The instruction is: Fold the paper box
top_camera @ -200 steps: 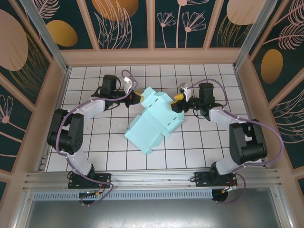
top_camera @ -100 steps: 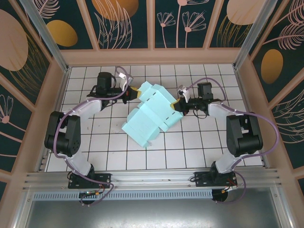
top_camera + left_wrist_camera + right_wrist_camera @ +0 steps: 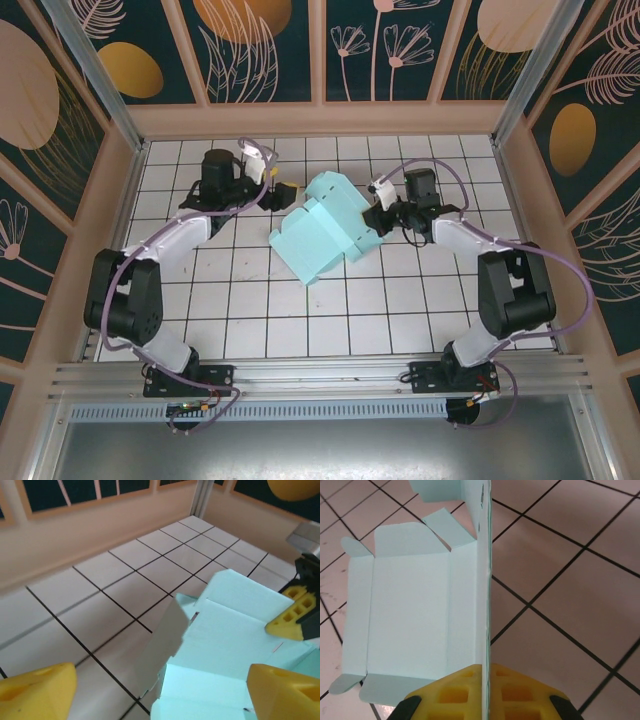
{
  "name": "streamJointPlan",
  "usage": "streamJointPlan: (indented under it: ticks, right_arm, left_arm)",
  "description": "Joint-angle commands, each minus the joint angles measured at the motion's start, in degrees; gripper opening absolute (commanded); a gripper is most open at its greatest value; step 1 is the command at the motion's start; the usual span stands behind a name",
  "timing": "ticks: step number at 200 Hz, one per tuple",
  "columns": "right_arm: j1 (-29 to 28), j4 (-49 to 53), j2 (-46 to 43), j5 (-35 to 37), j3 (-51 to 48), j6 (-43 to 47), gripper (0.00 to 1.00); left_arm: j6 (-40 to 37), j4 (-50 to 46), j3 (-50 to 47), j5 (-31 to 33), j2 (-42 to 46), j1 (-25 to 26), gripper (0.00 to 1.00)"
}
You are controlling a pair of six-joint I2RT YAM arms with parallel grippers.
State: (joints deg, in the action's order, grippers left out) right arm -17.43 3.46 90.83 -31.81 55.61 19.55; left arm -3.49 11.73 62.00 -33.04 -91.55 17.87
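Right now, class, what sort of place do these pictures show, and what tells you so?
Likely a robot test cell: a left arm and right arm bolted to a metal rail, a white gridded table, and patterned walls enclosing it.

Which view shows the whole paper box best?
Top external: the paper box shows whole, outline and folds, lying between the arms. Left wrist catches its near panels and a flap. Right wrist sees one panel edge-on, pinched in the right hand, with flat panels and flaps alongside.
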Motion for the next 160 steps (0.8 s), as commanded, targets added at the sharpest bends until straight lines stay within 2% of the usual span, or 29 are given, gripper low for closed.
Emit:
streamJointPlan:
  ticks: [1,42,65,90,115,160]
  right_arm:
    - [-2.17,2.0,-2.83,7.2,2.3,-1.39,0.0]
    - [-5.32,4.03,-3.56,10.22,3.55,-0.34,0.0]
    - [-7.1,5.27,-3.23,11.8,4.59,0.26,0.0]
    - [-8.31,6.31,-2.95,13.15,5.29,0.38,0.0]
    - [-8.5,6.43,-2.96,13.92,5.41,-0.12,0.0]
    - [-8.61,5.12,-1.88,14.36,5.8,-0.58,0.0]
  left_arm:
    - [-6.17,-4.96,4.23,5.85,0.54,2.79,0.91]
    - [-12.59,-13.38,12.98,9.3,-5.01,6.38,0.9]
    - [-14.77,-16.16,17.46,8.06,-8.41,7.67,0.89]
    - [-12.58,-18.02,22.19,6.74,-11.84,7.69,0.88]
    - [-9.69,-22.63,27.65,3.0,-15.56,7.7,0.82]
    - [-3.9,-19.12,23.79,-5.73,-14.39,7.97,0.73]
